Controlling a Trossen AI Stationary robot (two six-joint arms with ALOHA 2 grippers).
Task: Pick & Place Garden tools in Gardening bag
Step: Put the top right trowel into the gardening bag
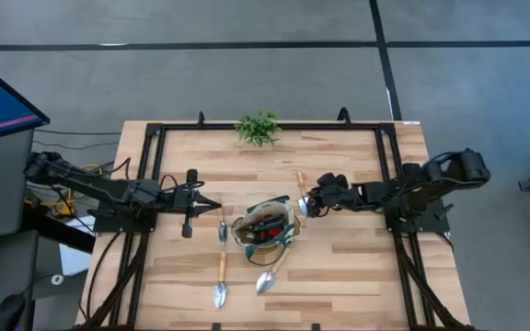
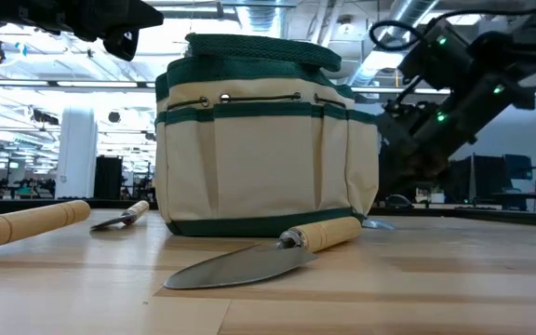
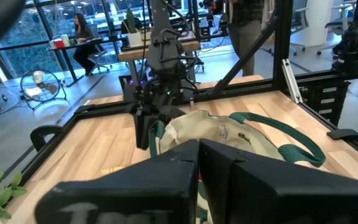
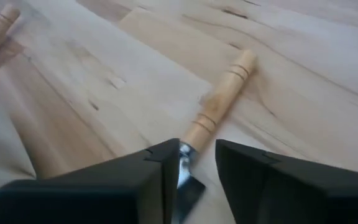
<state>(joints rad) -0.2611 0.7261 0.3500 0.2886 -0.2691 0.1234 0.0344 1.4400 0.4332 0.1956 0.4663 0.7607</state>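
The tan gardening bag (image 1: 265,225) with green trim stands upright at mid-table, with red and dark tools inside it. It fills the low view as the bag (image 2: 259,140). Three wooden-handled trowels lie flat on the table: one left of the bag (image 1: 222,228), one near the front edge (image 1: 220,280), and one in front of the bag (image 1: 270,274). Another trowel (image 1: 302,191) lies right of the bag. My right gripper (image 4: 196,163) is open low over that trowel, a finger on either side of its metal neck. My left gripper (image 1: 212,204) hovers shut and level, left of the bag. My right gripper comes slanting down from the table's right, its fingers on either side of the trowel's metal neck (image 4: 188,163), where the wooden handle (image 4: 222,99) meets the blade. The trowel lies flat on the table. I cannot tell whether the fingers touch it.
A leafy green plant (image 1: 258,129) stands at the table's far edge. A black frame (image 1: 155,165) runs along the table's sides. The trowel in front of the bag (image 2: 259,256) lies close to the near edge. Bare wood lies to the near right.
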